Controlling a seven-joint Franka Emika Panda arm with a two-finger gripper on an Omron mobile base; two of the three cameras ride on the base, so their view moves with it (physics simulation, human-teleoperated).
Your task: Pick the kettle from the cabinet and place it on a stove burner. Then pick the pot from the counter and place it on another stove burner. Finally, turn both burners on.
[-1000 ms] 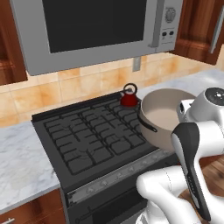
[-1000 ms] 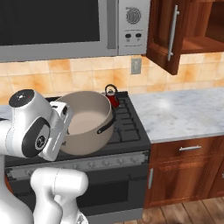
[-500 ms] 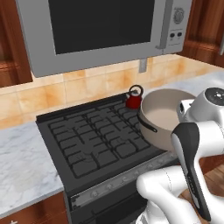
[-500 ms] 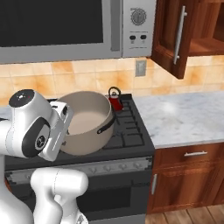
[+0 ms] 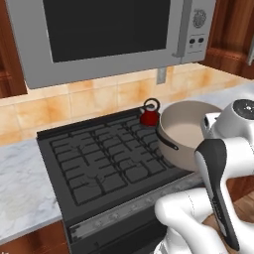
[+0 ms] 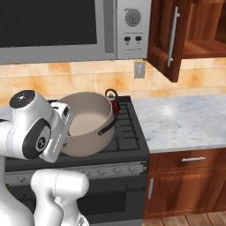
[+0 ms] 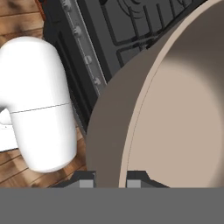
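Note:
In the hand view my gripper is shut on the near rim of the pot, one finger on each side of the wall. The taupe-grey pot sits over the right front part of the black cooktop. I cannot tell whether it rests on the grate. Just behind the pot, the small dark-red kettle stands upright on the back right burner. The cabinet hangs up on the right with its door swung open. The marble counter lies right of the stove.
A grey microwave hangs over the cooktop. The knob strip runs along the stove's front edge below the pot. Wooden drawers sit under the right counter. More marble counter lies left of the stove.
The whole picture has shifted a little in both base views, so the camera moved with the base. The pot stays in my grip, and the kettle stays put on its burner.

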